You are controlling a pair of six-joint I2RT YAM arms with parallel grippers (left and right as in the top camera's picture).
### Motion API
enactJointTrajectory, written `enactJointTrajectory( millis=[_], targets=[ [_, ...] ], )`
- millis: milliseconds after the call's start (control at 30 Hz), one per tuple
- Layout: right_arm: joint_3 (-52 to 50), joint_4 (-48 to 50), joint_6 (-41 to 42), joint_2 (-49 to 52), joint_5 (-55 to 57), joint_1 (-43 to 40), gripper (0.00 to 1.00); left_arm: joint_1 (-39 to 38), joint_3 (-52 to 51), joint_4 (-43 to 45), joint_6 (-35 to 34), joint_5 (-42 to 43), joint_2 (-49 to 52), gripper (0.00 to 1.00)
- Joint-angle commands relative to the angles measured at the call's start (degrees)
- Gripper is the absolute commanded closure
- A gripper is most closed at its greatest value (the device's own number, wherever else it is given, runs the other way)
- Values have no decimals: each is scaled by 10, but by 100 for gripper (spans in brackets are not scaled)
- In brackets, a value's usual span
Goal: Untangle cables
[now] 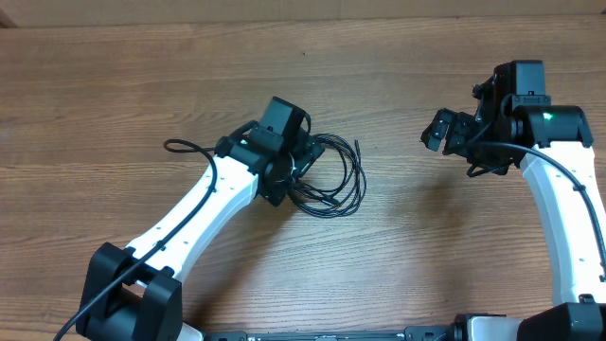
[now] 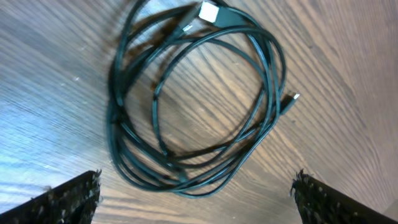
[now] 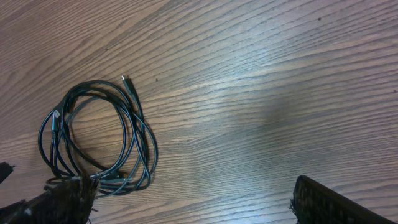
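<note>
At the near edge of the table (image 1: 379, 57), on the side left of the cables (image 1: 336, 175), the left arm (image 1: 204, 204) rises from its black base. Its white link slants up toward the coil, and its black wrist is bent down over the coil's left edge. A small green light glows on that wrist.

The left gripper (image 1: 305, 156) hangs well above the cords, jaws spread wide with nothing between them. In its own wrist view the dark fingertips (image 2: 68, 199) sit either side of the loops, clear of them.

The cables (image 2: 270, 68) lie flat on the wood as one loose round bundle of thin black strands crossing over each other. A white plug (image 2: 208, 11) sits at the far rim and a small silver-tipped plug (image 2: 293, 98) pokes out beside it.

Well to the right of the coil, the right arm (image 1: 559, 218) stands up along the table's right side, its wrist turned back toward the bundle. The right gripper (image 1: 447, 133) is also wide open and empty, well apart from the cables (image 3: 149, 149). No writing on either arm is clear enough to read.
</note>
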Motion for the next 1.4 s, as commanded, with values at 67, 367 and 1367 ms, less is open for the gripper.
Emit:
enactJointTrajectory(
  millis=[67, 367, 1367],
  targets=[
    [-1, 3, 3, -8, -1, 1, 0, -12, 4, 22, -35, -21, 31, 0],
    [-1, 2, 3, -8, -1, 1, 0, -11, 4, 51, -36, -17, 74, 0],
    [-1, 1, 3, -8, -3, 1, 0, -12, 4, 76, -29, -47, 79, 39]
  ],
)
